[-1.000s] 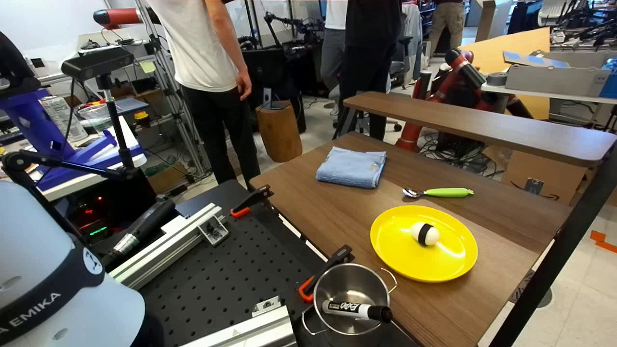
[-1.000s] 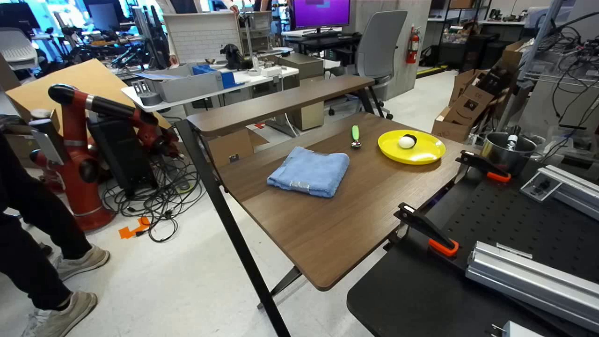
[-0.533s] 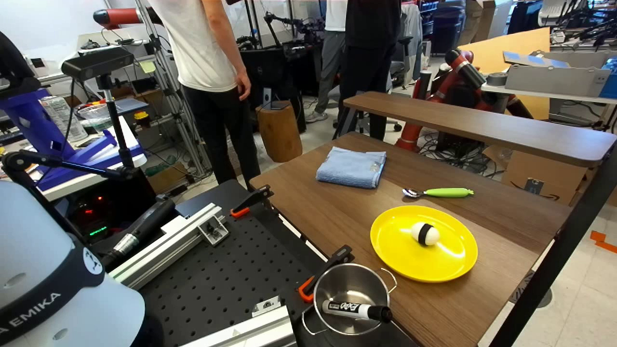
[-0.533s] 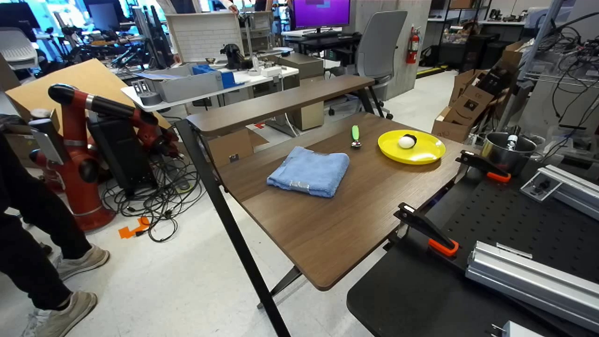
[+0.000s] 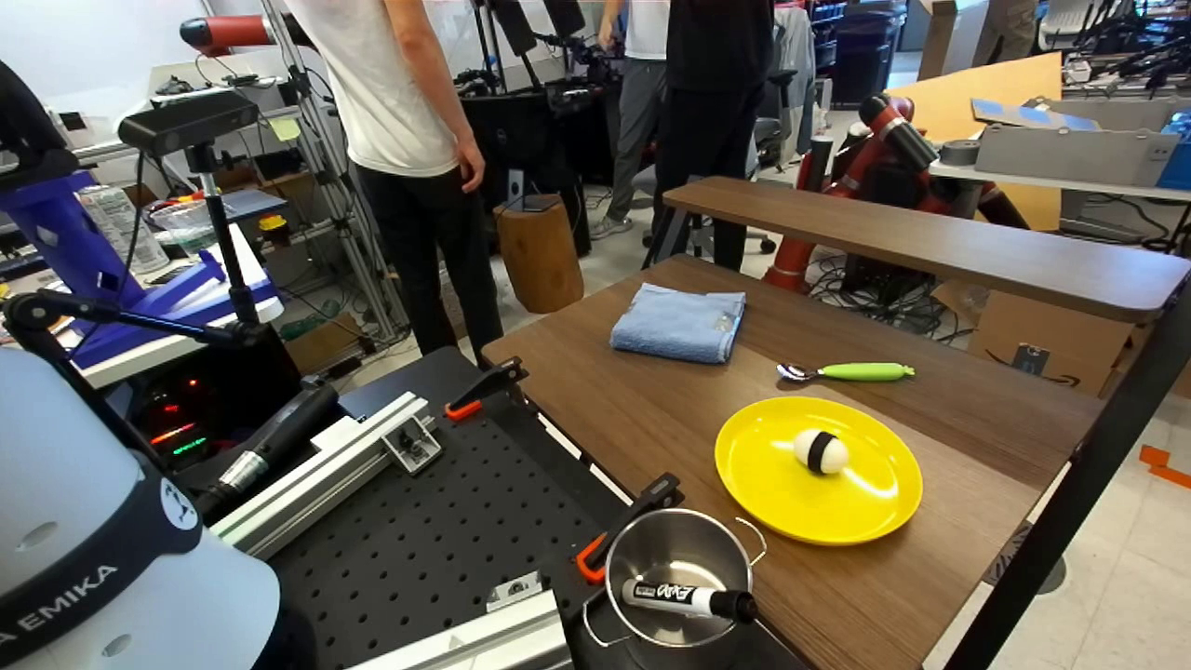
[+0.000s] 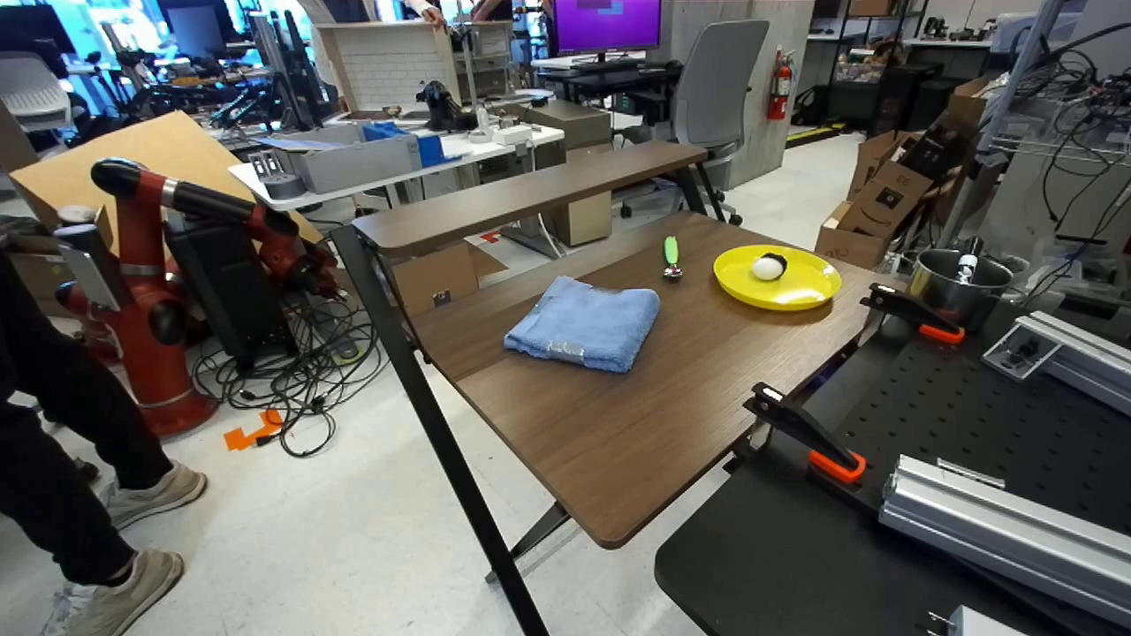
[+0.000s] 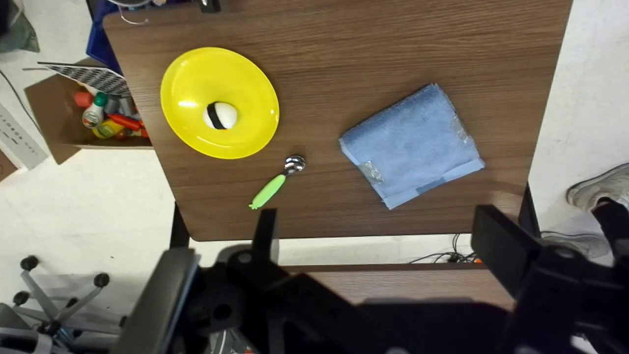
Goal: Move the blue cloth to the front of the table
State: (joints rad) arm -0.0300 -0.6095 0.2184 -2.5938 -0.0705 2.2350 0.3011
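Observation:
The light blue folded cloth lies flat on the brown table, seen in both exterior views: cloth (image 5: 675, 326) (image 6: 583, 325), table (image 5: 586, 372) (image 6: 636, 450). In the wrist view the cloth (image 7: 413, 142) lies right of the middle of the table (image 7: 319, 44), turned at an angle. My gripper (image 7: 377, 211) shows in the wrist view and barely at the top edge of the first exterior view. Its two black fingers are wide apart with nothing between them. It is above the scene, apart from the cloth, and its fingertips appear near the table edge beside the raised bench. The gripper is out of view in the second exterior view.
A yellow plate (image 7: 221, 142) holds a white egg-shaped item (image 7: 226, 115) with a black band. A green-handled spoon (image 7: 269, 191) lies between plate and cloth. The raised wooden bench (image 5: 912, 233) runs along one table side. A metal pot (image 5: 679, 549) and clamps (image 5: 642, 516) stand opposite.
The cloth, plate and spoon have not moved. Only people in the background have shifted, and the gripper is not shown in the earlier frames.

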